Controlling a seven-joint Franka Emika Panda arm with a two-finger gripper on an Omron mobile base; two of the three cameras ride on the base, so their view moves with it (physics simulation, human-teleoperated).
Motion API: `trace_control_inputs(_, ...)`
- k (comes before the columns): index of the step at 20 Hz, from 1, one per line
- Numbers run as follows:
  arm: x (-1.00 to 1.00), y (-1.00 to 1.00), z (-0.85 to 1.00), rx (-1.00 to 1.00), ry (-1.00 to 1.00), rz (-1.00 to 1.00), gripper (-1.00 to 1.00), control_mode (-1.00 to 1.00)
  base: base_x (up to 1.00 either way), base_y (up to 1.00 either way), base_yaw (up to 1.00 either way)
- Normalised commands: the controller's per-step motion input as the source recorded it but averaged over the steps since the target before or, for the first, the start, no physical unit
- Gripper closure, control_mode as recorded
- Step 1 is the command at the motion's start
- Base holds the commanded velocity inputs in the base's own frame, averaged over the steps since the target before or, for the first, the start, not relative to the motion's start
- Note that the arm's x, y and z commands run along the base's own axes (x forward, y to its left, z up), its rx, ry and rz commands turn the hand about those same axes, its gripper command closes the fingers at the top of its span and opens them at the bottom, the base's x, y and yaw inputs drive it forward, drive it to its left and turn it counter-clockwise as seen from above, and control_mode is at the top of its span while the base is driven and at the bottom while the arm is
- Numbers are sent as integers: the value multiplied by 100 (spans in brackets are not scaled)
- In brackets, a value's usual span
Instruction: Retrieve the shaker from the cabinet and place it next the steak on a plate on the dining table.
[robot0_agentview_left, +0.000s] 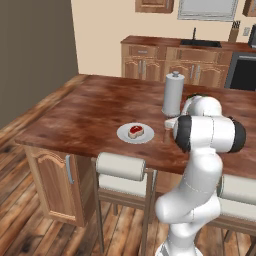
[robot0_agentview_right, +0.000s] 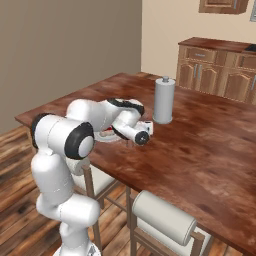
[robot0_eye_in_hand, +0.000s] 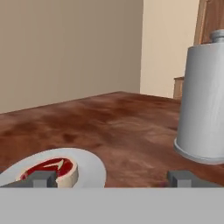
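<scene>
Hand view, gripper (robot0_eye_in_hand: 111, 178) spread wide and empty, low over the dark red-brown tabletop (robot0_eye_in_hand: 122, 127), steak (robot0_eye_in_hand: 54, 169) on white plate (robot0_eye_in_hand: 92, 168) by one fingertip, tall white cylinder (robot0_eye_in_hand: 205, 105) standing beside the other, shaker not discernible.

The arm hides part of the plate (robot0_agentview_right: 106, 137) in the right base view.

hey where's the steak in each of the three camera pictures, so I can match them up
Left base view: the steak lies on the plate, centre, left of the arm.
Right base view: partly hidden behind the arm, only a bit of it visible.
Hand view: lower left.
Shared landmark: the tall white cylinder.
</scene>
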Motion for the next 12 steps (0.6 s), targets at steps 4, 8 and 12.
trace_control_inputs(4,-46,-3,100,-12,7,2,-100,-100,0,0,0)
trace_control_inputs(8,-46,0,100,-23,0,8,-100,-100,0,0,0)
trace_control_inputs(12,-83,-6,94,-32,0,14,-100,-100,0,0,0)
